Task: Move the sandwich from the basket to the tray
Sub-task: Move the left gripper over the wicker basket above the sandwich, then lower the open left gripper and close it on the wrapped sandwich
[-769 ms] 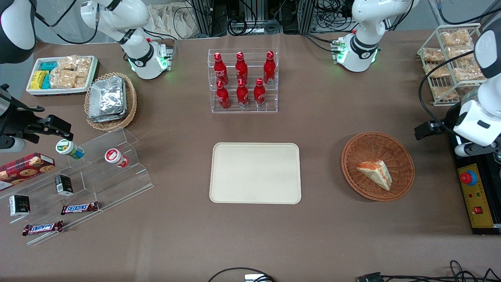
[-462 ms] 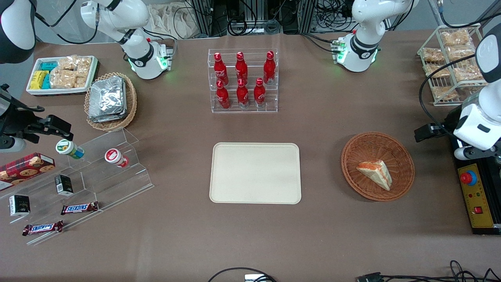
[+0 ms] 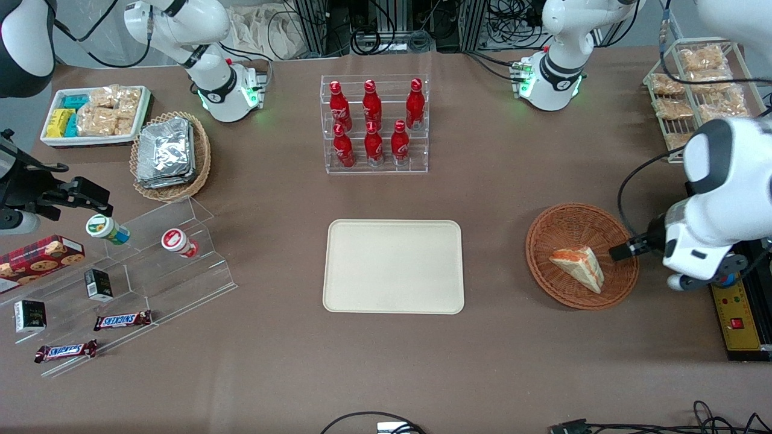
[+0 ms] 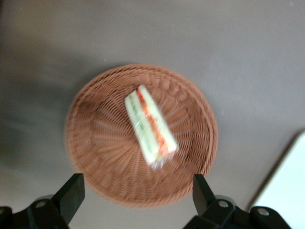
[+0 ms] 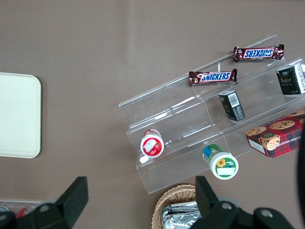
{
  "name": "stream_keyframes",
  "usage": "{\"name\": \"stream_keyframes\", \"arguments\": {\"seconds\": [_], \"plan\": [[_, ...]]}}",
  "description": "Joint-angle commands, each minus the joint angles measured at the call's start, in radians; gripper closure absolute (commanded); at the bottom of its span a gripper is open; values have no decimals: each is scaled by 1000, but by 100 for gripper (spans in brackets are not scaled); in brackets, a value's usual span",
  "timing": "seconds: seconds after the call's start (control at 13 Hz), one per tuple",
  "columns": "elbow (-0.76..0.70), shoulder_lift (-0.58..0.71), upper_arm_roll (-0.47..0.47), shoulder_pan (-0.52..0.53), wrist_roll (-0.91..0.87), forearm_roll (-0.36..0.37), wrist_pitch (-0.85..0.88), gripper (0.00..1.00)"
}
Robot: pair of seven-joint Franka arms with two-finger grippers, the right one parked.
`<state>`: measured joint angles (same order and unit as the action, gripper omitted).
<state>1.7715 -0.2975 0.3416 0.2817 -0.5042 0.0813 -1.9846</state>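
Gripper (image 4: 136,200) spread wide, empty, poised above basket (image 3: 546,238) rim at working arm's end of table. Sandwich (image 3: 579,267) lying in basket, untouched. Tray (image 3: 393,266) bare, well apart. Approach step; next: centre over wedge, descend, close across bread faces.

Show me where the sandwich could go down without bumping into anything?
The tray is bare all over, so anywhere inside its rim works. Open tablecloth also lies between the tray and the basket, and between the tray and the bottle rack. It is crowded at the parked arm's end, around the clear stepped stand. The open end effector hovers above the sandwich.
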Motion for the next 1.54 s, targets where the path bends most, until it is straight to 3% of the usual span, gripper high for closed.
{"name": "stream_keyframes", "arguments": {"seconds": [0.0, 0.62, 1.23, 1.31, 1.38, 1.46], "plan": [[136, 23, 5, 8, -181, 5, -155, 0], [149, -124, 4, 10, -372, 3, -209, 0], [143, -190, 4, 8, -390, -3, -301, 1], [137, -190, 4, 8, -401, -3, -301, 10], [131, -189, 4, 8, -422, 6, -298, 39], [128, -181, 4, 4, -425, 9, -296, 87]]}}
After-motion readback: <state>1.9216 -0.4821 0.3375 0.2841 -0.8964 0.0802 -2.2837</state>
